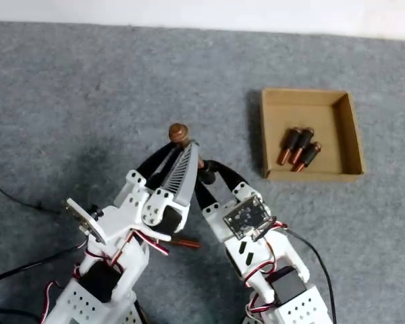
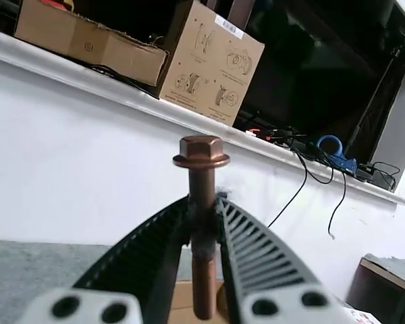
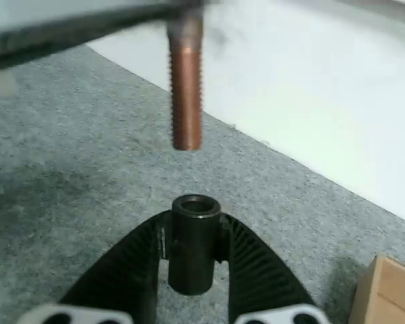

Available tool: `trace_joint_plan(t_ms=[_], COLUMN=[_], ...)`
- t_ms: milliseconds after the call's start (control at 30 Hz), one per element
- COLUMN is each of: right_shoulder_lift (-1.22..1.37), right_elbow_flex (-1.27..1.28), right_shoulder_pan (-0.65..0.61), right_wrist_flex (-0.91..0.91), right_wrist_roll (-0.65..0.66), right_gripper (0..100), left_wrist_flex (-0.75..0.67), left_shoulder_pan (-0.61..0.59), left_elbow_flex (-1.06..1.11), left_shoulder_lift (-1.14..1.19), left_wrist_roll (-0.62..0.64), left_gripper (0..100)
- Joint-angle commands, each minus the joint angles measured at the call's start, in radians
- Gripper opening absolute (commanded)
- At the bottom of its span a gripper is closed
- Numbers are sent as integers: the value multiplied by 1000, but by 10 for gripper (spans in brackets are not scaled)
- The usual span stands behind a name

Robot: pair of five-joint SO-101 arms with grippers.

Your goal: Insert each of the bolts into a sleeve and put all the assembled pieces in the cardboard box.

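the left tool [image 2: 204,206] is closed on a copper-coloured bolt [image 2: 202,177], its ribbed black fingers pinching the shank a little below the flanged hexagonal head. the bolt stands upright, head up, and its lower end hangs free beneath the fingers. the right tool [image 3: 194,226] is clamped around a dark, matte, cylindrical sleeve [image 3: 191,260], held upright with its round open bore facing up. in the right wrist view the bolt's threaded, flat-ended tip sits above the sleeve's mouth, roughly in line with it, with a clear gap between the two.

both tools have tapering, ridged black fingers mounted on white plastic bodies. in the high view they meet over the grey, short-piled, carpet-like surface [image 1: 88,88], to the left of the cardboard box [image 1: 309,111].

the box is a shallow, open, roughly square tray of plain brown card with low walls. three assembled pieces [image 1: 301,147] lie in it side by side, all tilted the same way, each a dark sleeve with a copper end showing. a second copper bolt [image 1: 186,242] lies flat on the surface, partly under the left arm.
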Motion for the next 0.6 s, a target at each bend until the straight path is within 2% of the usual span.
trace_joint_plan(t_ms=[0,200,567], right_shoulder_lift=[-13,-13,-13], right_elbow_flex=[70,68,-42], right_shoulder_pan=[7,-1,-27], right_wrist_flex=[-28,-31,-25], right_wrist_roll=[14,15,17], right_gripper=[5,5,5], left_wrist_flex=[2,63,72], left_shoulder_pan=[-12,-5,-12], left_elbow_flex=[19,19,19], left_shoulder_lift=[-13,-12,-12], left_wrist_roll=[11,11,11], left_gripper=[6,6,6])
